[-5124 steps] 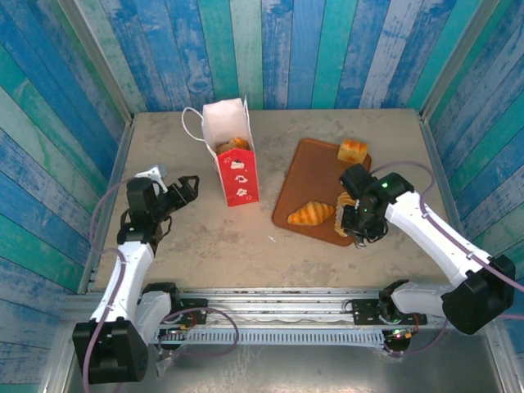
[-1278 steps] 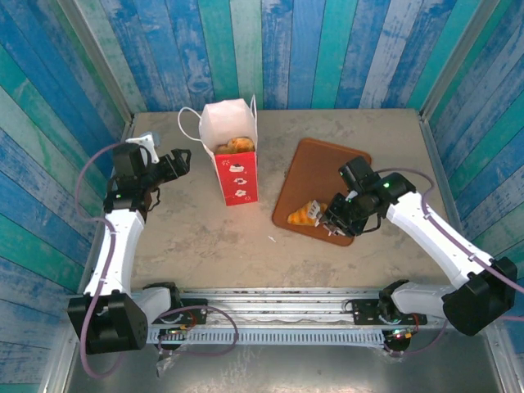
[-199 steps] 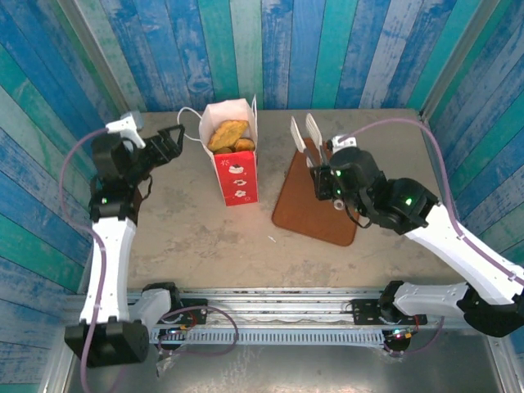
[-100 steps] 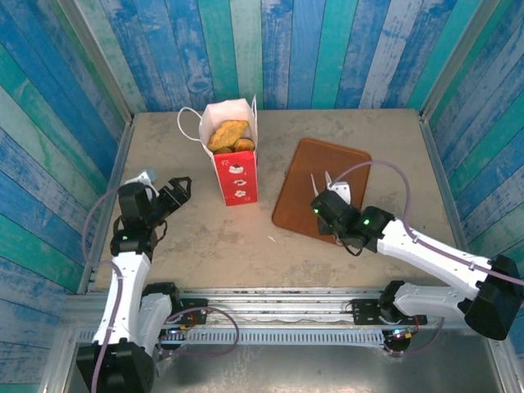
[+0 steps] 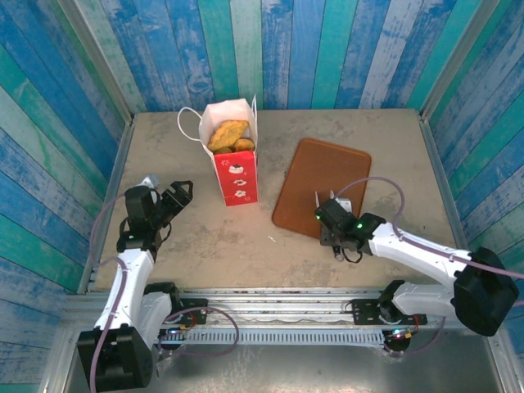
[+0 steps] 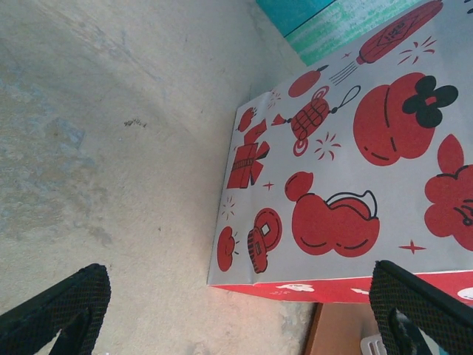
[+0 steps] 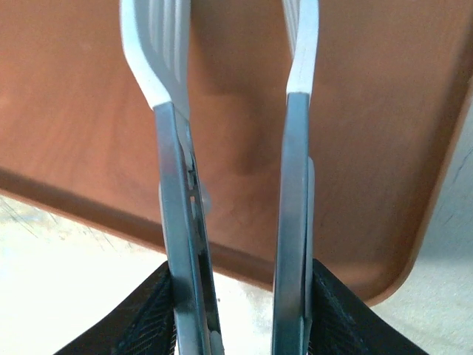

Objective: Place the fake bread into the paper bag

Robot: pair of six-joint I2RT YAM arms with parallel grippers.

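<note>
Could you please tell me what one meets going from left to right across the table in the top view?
Left gripper → bag → tray.

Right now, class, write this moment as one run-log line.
left gripper: open, facing paper bag | right gripper: shut on tongs, tips over tray | fake bread: in bag

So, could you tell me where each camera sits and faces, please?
Top external: overhead from behind, looking down on table, paper bag, tray; left arm, right arm show.
Left wrist: low, facing the bag's side; open left gripper frames it.
Right wrist: looks along held tongs onto the tray; right gripper below.
Shared: top and left wrist, the bag.
</note>
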